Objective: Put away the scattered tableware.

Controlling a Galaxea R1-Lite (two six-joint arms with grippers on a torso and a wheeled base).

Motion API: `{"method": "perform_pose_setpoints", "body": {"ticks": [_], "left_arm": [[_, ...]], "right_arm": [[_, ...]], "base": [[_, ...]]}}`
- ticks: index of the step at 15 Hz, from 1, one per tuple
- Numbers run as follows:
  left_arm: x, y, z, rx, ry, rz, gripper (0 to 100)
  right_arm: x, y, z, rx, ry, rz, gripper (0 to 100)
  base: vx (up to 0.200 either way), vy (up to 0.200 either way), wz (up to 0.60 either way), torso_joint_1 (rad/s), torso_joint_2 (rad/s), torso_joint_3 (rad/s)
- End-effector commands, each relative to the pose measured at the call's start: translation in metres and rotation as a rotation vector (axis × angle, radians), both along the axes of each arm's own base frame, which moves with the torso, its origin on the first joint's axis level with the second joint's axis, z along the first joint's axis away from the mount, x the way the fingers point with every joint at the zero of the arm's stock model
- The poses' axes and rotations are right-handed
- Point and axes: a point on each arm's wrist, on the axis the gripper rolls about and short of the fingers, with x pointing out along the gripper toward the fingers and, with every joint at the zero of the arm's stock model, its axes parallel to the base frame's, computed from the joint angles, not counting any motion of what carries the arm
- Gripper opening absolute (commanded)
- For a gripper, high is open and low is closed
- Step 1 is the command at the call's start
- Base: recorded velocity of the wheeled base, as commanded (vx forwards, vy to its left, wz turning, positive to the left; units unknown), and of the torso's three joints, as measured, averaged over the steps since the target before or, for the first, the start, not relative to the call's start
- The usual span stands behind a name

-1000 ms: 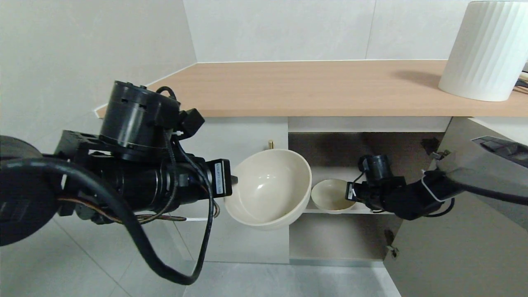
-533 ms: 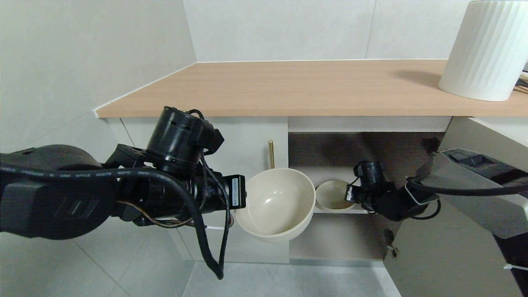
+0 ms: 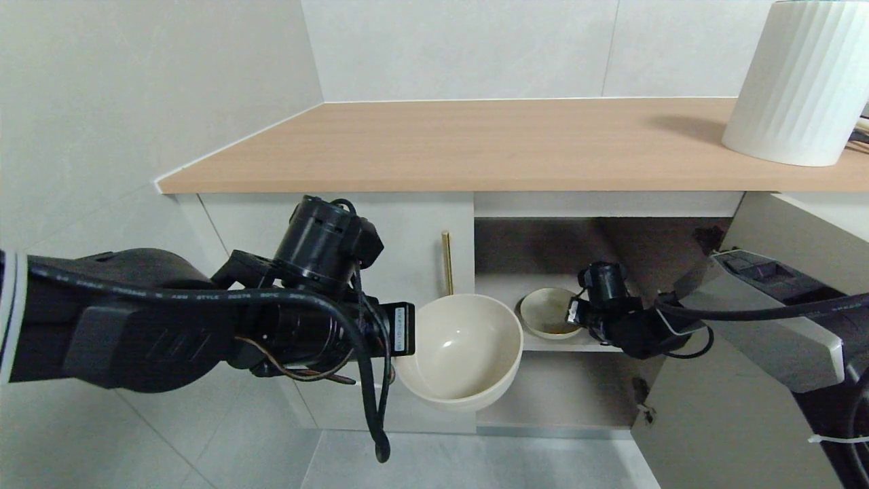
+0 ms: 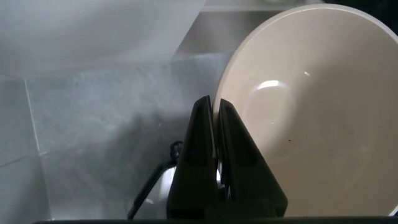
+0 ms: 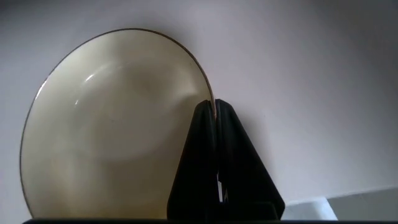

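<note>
The left gripper [image 4: 216, 111] is clamped on the rim of the large cream bowl [image 3: 463, 350], one finger inside the rim and one outside, pressed close together with the thin wall between them. That bowl hangs in the air in front of the cabinet, at the seam where the closed left door [image 3: 400, 227] meets the open compartment, just below the door's brass handle [image 3: 446, 253]. Its mouth is tipped up and forward, and its underside hangs lower than the front edge of the shelf [image 3: 499, 288]. To the right, inside the open compartment, the small cream bowl [image 3: 545, 312] sits over the shelf near its front edge, well in from the left corner and tilted so that its inside faces outward; whether its base is touching the shelf cannot be told. The right gripper [image 5: 215, 111] pinches that bowl's rim on its right side, fingers closed on the thin edge, the arm coming in from the right past the open cabinet door [image 3: 719, 421]. The two bowls are near each other but apart. Above, on the wooden countertop [image 3: 509, 146], a white ribbed container [image 3: 801, 81] stands upright near the right end.
</note>
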Motion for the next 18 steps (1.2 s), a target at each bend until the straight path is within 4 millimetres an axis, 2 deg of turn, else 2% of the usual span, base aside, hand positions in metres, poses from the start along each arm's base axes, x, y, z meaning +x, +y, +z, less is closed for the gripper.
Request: {"method": "perform_pose_setpoints", "body": {"ticks": [1,5,6,10,11,12,13,15,16,18], "left_arm": [[0.003,-0.003,-0.008,0.016,0.021,-0.001,0],[0.006,-0.005,-0.014,0.025,0.033,0.0,0],[0.007,-0.006,-0.015,0.027,0.036,0.0,0],[0.007,-0.007,-0.017,0.032,0.042,-0.004,0],[0.008,-0.008,-0.017,0.037,0.036,0.004,0],[0.009,-0.008,-0.018,0.044,0.033,0.009,0],[0.012,-0.009,-0.024,0.086,0.026,0.025,0],[0.016,-0.011,-0.034,0.154,0.02,0.055,0],[0.02,-0.015,-0.046,0.246,0.0,0.095,0],[0.021,-0.022,-0.059,0.324,-0.011,0.121,0]], "right_arm": [[0.002,0.0,-0.003,0.002,-0.001,-0.003,0],[0.012,-0.008,-0.004,0.007,-0.021,-0.035,0],[0.013,-0.009,-0.003,0.008,-0.028,-0.041,100],[0.012,-0.007,0.003,0.025,-0.044,-0.047,100],[-0.005,-0.001,0.032,0.07,-0.061,-0.04,100],[-0.014,0.001,0.042,0.078,-0.061,-0.023,100],[-0.039,0.011,0.066,0.103,-0.059,0.054,100],[-0.064,0.018,0.091,0.14,-0.054,0.159,100],[-0.098,0.023,0.119,0.164,-0.025,0.294,100],[-0.138,0.031,0.144,0.183,0.037,0.467,100]], "base": [[0.0,0.0,0.0,0.0,0.0,0.0],[0.0,0.0,0.0,0.0,0.0,0.0],[0.0,0.0,0.0,0.0,0.0,0.0],[0.0,0.0,0.0,0.0,0.0,0.0],[0.0,0.0,0.0,0.0,0.0,0.0],[0.0,0.0,0.0,0.0,0.0,0.0],[0.0,0.0,0.0,0.0,0.0,0.0],[0.0,0.0,0.0,0.0,0.0,0.0],[0.0,0.0,0.0,0.0,0.0,0.0],[0.0,0.0,0.0,0.0,0.0,0.0]]}}
